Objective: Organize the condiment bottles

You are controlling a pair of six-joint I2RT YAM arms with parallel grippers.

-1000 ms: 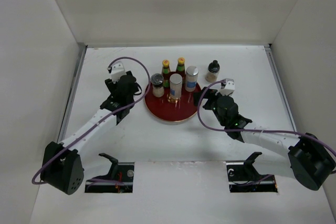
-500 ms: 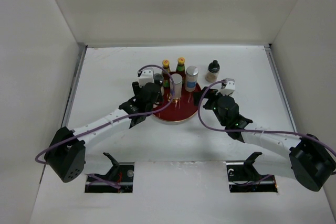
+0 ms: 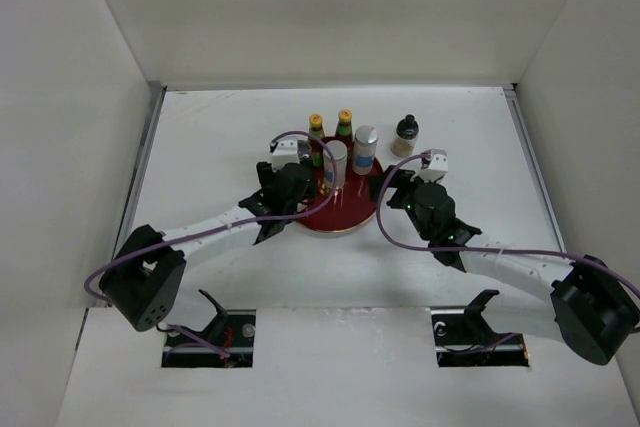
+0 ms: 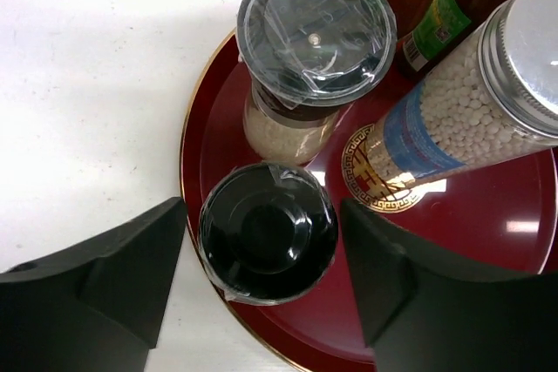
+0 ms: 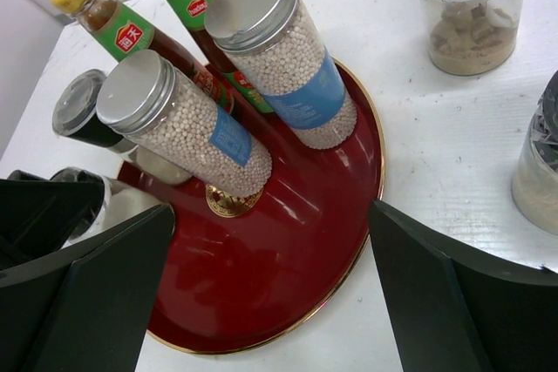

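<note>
From above, your left gripper (image 3: 288,179) has swung in across the table (image 3: 200,127) to the red tray (image 3: 345,217)'s left rim. The right gripper (image 3: 400,185) hasn't moved, its jaws wide apart and empty.

The left wrist shows more: jaws apart, straddling a black-capped jar (image 4: 268,231) on the tray's edge, beside shakers (image 4: 453,102) and sauce bottles (image 4: 440,28).

The right wrist shows a loose jar (image 5: 540,172) off the tray.

White walls (image 3: 80,97) enclose the table.
</note>
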